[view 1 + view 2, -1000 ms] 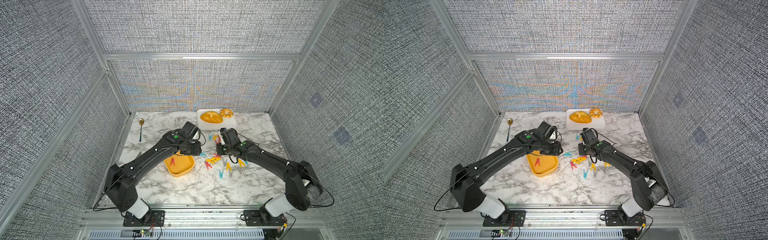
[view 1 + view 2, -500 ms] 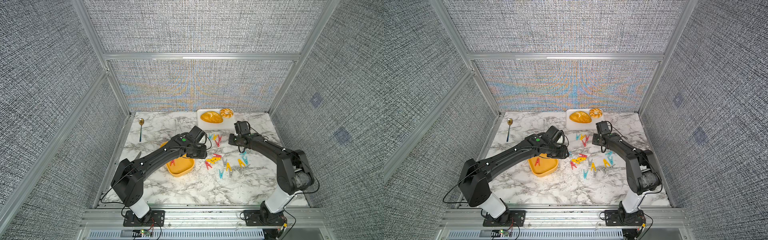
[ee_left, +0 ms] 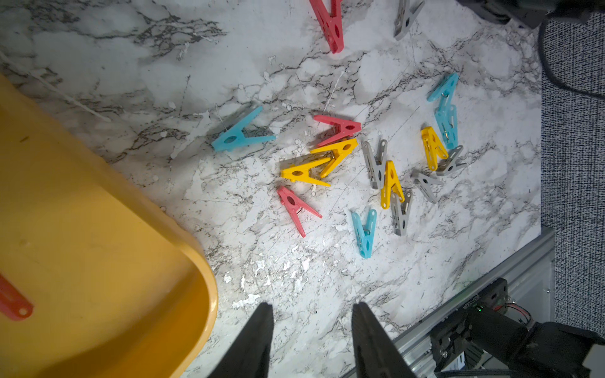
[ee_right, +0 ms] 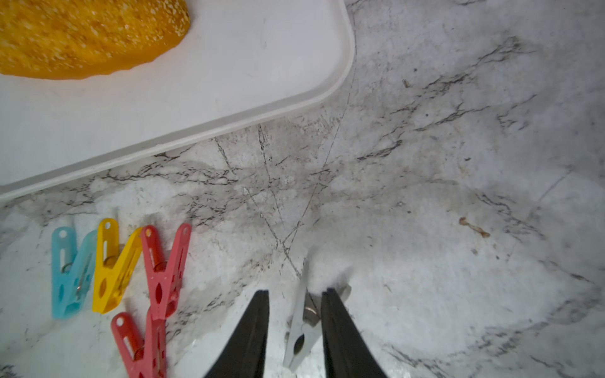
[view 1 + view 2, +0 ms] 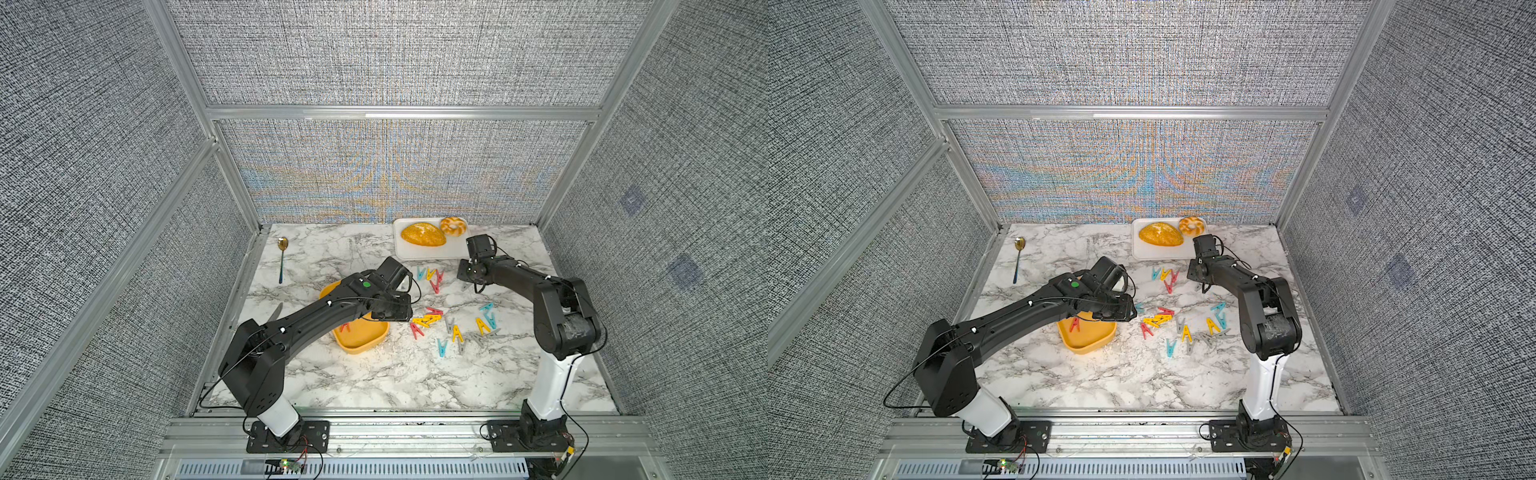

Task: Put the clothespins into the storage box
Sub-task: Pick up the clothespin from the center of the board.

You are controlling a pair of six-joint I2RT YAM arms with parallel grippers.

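Note:
The yellow-orange storage box (image 5: 361,345) (image 5: 1088,345) holds one red clothespin (image 5: 345,327) (image 3: 14,302). Several red, yellow, teal and grey clothespins (image 5: 432,320) (image 3: 307,173) lie scattered to its right. My left gripper (image 5: 395,316) (image 3: 311,311) hovers by the box's right rim, open and empty. A teal, a yellow and two red clothespins (image 5: 430,276) (image 4: 111,268) lie near the tray. My right gripper (image 5: 468,279) (image 4: 296,294) stands open just right of them. A grey clothespin (image 4: 302,330) lies on the marble below its fingers, touching neither yet.
A white tray (image 5: 415,254) (image 4: 229,98) with a loaf (image 5: 423,235) and a roll (image 5: 453,226) sits at the back, close behind my right gripper. A gold spoon (image 5: 282,257) lies at the back left. Mesh walls enclose the marble table.
My right gripper left the middle pile and moved back and right toward the tray, jaws slightly wider. My left gripper shifted right, from over the box to its right rim.

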